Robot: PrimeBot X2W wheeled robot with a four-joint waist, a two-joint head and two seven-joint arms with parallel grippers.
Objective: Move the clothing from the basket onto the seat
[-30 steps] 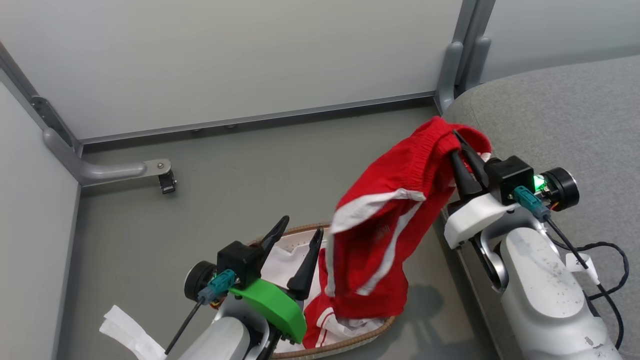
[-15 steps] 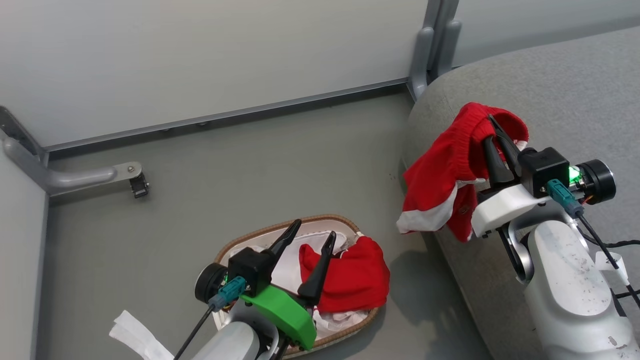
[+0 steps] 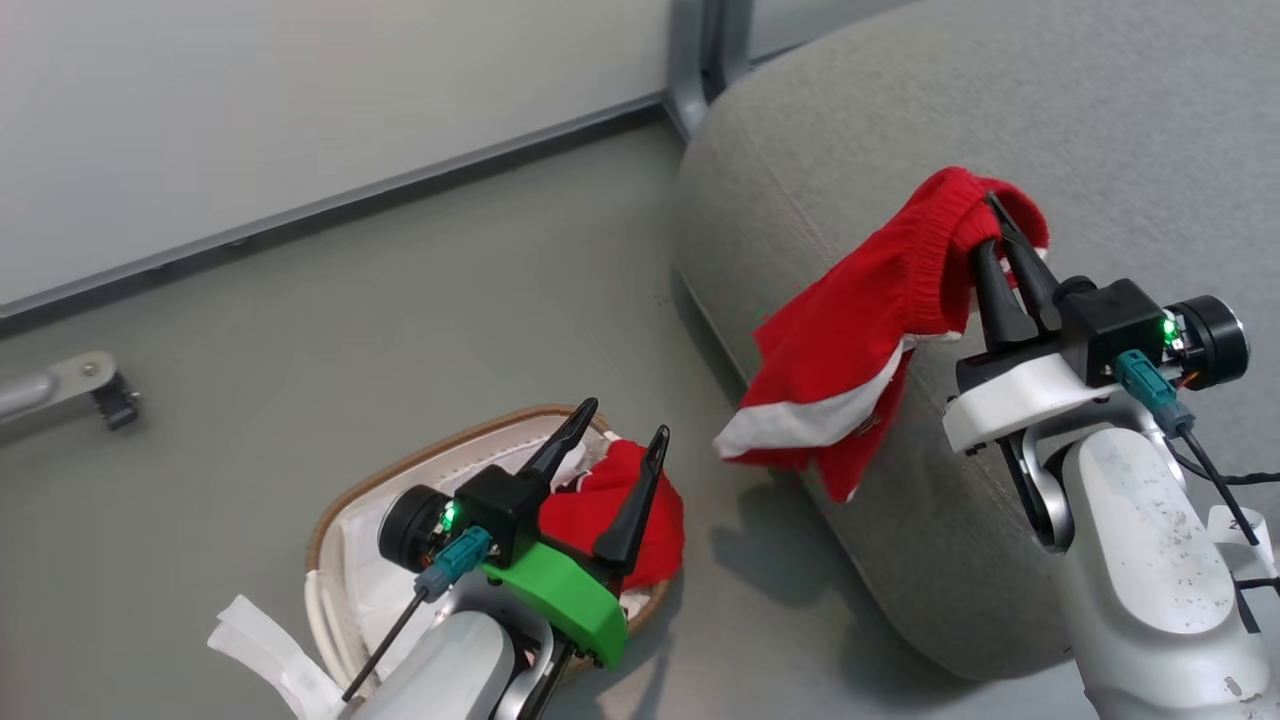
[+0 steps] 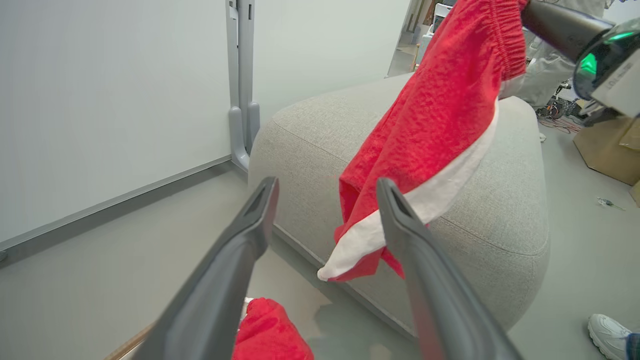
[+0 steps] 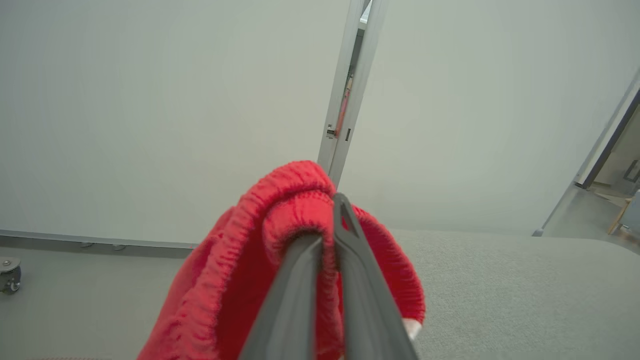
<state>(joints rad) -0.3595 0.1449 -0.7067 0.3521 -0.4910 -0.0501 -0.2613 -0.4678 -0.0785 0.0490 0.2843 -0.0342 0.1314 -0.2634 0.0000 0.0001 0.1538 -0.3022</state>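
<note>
Shorts reach the seat

Head view: the right hand (image 3: 985,225), pinched on the waistband of the red shorts (image 3: 860,320), has carried them off the basket (image 3: 335,500) at lower left. They now hang against the side of the grey seat (image 3: 1000,100), centre right, not yet laid down. The left hand (image 3: 626,417) stands wide above a red garment (image 3: 585,505) in the basket. Left wrist view: the white hem dangles past the seat's edge. Right wrist view: the waistband is above the seat top, so one piece looks nearly delivered.
</note>
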